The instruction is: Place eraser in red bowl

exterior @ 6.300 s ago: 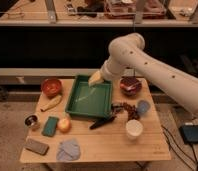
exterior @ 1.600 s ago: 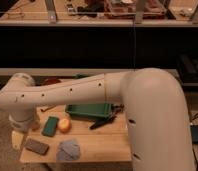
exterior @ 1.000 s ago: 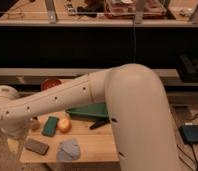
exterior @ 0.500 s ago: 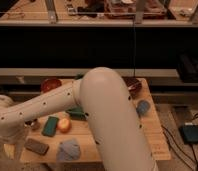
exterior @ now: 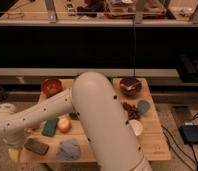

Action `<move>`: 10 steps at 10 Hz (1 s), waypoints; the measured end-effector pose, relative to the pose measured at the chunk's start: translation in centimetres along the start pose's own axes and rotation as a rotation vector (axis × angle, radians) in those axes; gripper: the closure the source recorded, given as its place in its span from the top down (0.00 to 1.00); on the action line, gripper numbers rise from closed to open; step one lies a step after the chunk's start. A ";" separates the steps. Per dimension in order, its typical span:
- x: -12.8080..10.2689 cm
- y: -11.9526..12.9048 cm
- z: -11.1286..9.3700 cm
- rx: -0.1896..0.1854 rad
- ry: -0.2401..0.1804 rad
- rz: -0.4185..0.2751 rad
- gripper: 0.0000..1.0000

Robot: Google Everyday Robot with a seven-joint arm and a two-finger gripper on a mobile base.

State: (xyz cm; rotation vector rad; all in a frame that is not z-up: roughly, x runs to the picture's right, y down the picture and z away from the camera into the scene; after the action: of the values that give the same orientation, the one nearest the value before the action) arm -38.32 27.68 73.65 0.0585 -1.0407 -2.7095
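The eraser lies flat on the tabletop at the lower left of the frame, a dark, low, oblong block with a grey-blue cloth just to its right and a green sponge above it. By its look it is light, stiff with a little give, rubbery rather than slippery, and in no way fragile. It sits so low that the sound hold seems to be from straight above, across its narrow width and near its middle, so that it does not swing when lifted.

The gripper hangs at the far lower left, just beside the eraser's left end. It shows only as a pale shape below the arm's wrist, so I cannot tell whether it is clenched or released, but it does not touch the eraser.

The white arm fills the middle of the frame and hides most of the tabletop's centre; whatever lies under it cannot be seen. The red bowl stands at the upper left of the tabletop, well apart from the eraser and just clear of the arm. A darker bowl at the upper right holds something pale that I cannot name; the left one looks the redder, and I judge it the target
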 end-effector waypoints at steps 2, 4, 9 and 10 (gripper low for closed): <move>-0.4 0.0 0.3 -0.001 -0.005 -0.003 0.80; -0.8 0.0 1.0 -0.004 -0.008 -0.010 0.80; -1.5 -0.2 2.2 -0.004 -0.012 -0.016 0.76; -1.6 -0.3 2.3 0.000 -0.013 -0.014 0.67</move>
State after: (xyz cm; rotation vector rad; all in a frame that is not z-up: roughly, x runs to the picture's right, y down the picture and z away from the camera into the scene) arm -37.09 29.74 75.10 0.0486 -1.0484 -2.7258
